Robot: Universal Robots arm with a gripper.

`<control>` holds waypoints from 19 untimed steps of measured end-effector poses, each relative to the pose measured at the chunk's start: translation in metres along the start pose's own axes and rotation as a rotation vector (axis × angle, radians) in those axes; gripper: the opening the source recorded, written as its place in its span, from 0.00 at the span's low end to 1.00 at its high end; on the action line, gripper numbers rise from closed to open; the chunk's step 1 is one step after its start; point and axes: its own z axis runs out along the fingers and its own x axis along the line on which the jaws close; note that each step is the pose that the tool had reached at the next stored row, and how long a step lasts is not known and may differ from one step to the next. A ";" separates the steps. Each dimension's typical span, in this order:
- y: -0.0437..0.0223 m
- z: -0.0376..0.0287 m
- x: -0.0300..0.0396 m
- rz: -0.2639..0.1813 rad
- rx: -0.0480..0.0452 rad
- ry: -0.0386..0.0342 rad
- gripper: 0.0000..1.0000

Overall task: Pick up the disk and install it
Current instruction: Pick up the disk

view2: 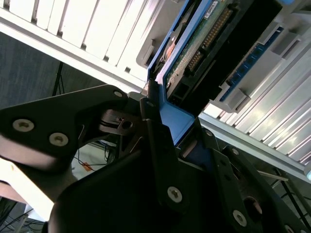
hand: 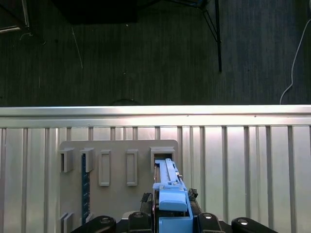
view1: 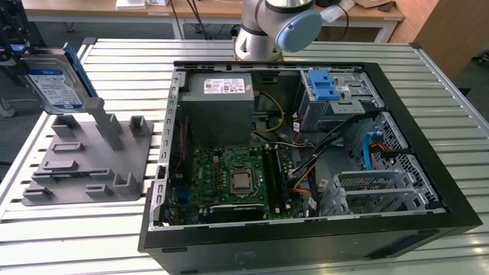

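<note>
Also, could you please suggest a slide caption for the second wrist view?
Fingers clamped on the blue side rail of the disk, with the slatted table behind.

My table [view1: 77, 246] is slatted aluminium, with dark grey carpet [hand: 146, 53] past its edge, a light wooden desk [view1: 206, 8] behind it and a wooden panel [view1: 447, 28] at the exterior view's right.

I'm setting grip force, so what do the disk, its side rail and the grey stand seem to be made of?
The disk: likely a metal body, silver with a dull sheen, under a paper-like white-and-blue label. Its side rail: blue plastic, judging by the even colour and moulded shape. The grey stand: probably plastic, uniform matte grey with blocky posts.
</note>
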 end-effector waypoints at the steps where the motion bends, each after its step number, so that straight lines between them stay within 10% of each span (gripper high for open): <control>1: 0.0000 -0.0005 0.0000 0.000 -0.0001 0.0000 0.37; 19: 0.0003 -0.0110 -0.0001 0.000 0.0000 0.0000 0.37</control>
